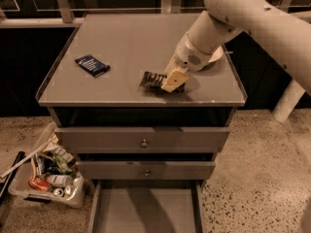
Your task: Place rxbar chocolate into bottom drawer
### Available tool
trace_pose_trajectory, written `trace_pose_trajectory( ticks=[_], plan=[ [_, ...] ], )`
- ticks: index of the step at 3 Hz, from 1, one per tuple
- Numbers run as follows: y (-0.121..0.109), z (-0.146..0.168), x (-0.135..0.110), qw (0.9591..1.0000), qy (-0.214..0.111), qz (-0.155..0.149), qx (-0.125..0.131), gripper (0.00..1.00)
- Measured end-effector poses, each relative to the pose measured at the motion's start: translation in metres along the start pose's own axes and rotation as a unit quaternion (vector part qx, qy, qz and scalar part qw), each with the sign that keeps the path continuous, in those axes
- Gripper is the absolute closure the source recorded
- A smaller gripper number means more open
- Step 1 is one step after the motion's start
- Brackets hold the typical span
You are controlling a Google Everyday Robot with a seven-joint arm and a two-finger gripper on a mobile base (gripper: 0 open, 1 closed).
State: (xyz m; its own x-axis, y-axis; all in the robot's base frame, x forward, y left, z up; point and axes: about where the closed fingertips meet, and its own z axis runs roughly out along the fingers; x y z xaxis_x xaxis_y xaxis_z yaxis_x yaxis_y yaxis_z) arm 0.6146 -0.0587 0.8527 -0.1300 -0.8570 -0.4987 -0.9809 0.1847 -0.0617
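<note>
Grey cabinet (141, 140) with the arm (243, 13) over its surface (126, 38).
The bottom drawer (146, 210) stands open, nearest. The pincer (172, 80) meets the right end of the rxbar chocolate (151, 79) near the surface's front edge; its grip cannot be told. A dark blue packet (92, 65) lies left.

End effector (172, 79) low over bench (121, 42), covers right end of rxbar chocolate (151, 79); wrapper lettering too small to read. Bottom drawer (146, 210): front cut off by lower picture edge. Arm (252, 18) cut off at right edge, hides most of white dish (217, 56). Floor bin (73, 198): contents too jumbled to identify.
</note>
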Motion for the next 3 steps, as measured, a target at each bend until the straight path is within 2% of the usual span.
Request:
trace_pose_trajectory(
  ticks=[2, 3],
  plan=[
    [0.074, -0.047, 0.015, 0.9990, -0.021, -0.005, 0.038, 1.00],
    [0.113, -0.056, 0.033, 0.9979, -0.020, -0.003, 0.062, 1.00]
  ],
)
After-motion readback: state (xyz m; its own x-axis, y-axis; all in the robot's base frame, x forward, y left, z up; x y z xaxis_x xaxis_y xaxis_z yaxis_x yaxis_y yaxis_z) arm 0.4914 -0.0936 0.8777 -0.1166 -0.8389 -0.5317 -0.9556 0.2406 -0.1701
